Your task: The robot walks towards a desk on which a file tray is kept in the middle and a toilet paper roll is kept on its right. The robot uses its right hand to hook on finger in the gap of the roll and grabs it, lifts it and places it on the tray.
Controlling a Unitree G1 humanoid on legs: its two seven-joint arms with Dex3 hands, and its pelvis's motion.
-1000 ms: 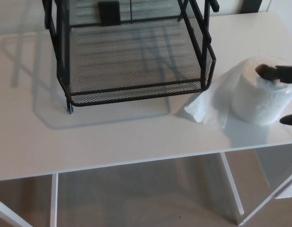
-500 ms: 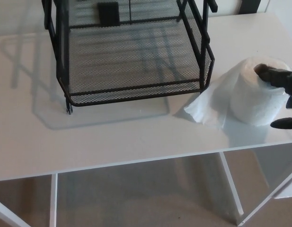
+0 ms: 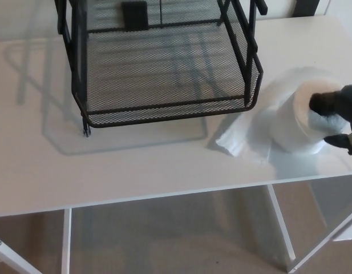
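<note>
One finger [image 3: 319,103] hooked in toilet paper roll [image 3: 290,125] core.

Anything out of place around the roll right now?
Yes. The toilet paper roll has a loose sheet trailing onto the desk toward the tray, so it may drag when lifted.

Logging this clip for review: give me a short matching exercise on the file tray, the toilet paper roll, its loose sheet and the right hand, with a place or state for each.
Things:
1. file tray
2. toilet paper roll
3. loose sheet
4. right hand

States:
A. finger in the roll's core
B. trailing flat on the desk
C. empty black mesh, mid-desk
D. standing right of the tray

Pairs: 1-C, 2-D, 3-B, 4-A
</note>
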